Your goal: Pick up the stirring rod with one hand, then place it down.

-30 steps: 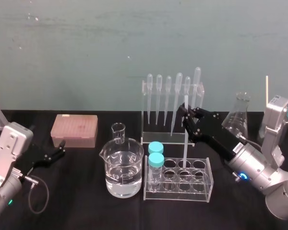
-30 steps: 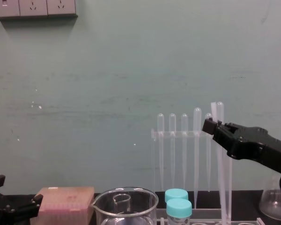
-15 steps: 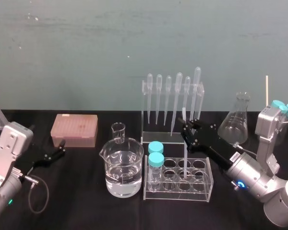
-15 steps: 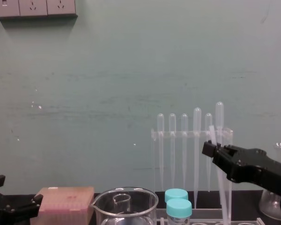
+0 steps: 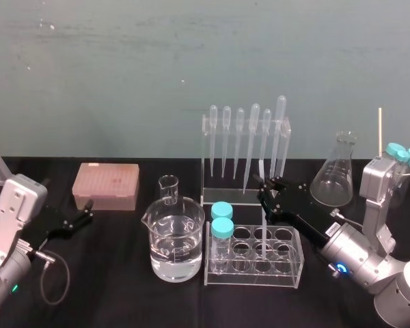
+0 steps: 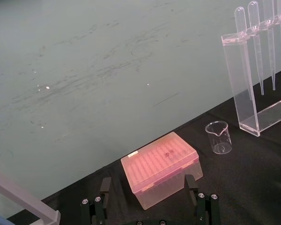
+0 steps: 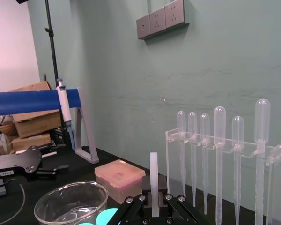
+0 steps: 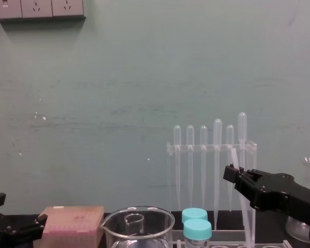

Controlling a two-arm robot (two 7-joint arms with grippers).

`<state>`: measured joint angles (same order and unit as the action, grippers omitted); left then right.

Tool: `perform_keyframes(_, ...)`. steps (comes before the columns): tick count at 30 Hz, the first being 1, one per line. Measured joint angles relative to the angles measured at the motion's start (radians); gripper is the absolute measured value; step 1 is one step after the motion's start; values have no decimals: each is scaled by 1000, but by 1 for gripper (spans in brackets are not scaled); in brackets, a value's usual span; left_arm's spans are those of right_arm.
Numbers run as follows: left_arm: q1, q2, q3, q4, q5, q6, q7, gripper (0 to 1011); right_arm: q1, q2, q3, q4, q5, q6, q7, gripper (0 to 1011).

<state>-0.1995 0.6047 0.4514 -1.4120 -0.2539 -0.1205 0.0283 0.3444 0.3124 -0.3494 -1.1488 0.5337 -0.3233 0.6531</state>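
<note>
While the right hand (image 5: 269,196) stayed out of it? No: clamped on the stirring rod (image 5: 260,171), whose lower end reached into the test-tube rack (image 5: 253,280) at centre right, it risked a tilted release levering the rack or knocking the pipettes (image 5: 254,117) behind. At lower left, the left hand (image 5: 82,215) idled with its fingers apart.

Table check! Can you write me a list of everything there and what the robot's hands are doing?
Surface: black table.
Job's things: stirring rod upright, lower end in the tube rack.
Clutter: water beaker, small beaker, pink box, pipette stand, flask.
Grippers: right gripper shut on the rod; left gripper open, parked by the pink box.
Cables: cable loop beside the left arm.
Surroundings: green wall, sockets.
</note>
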Motion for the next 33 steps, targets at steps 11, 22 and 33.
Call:
perform_keyframes(11,0,0,0,0,0,0,0,1000,1,1,0,0,0,0,0,207)
perform_keyframes(22,0,0,0,0,0,0,0,1000,1,1,0,0,1,0,0,589)
perform_keyframes(33,0,0,0,0,0,0,0,1000,0,1,1,-2,-1,0,-5,914)
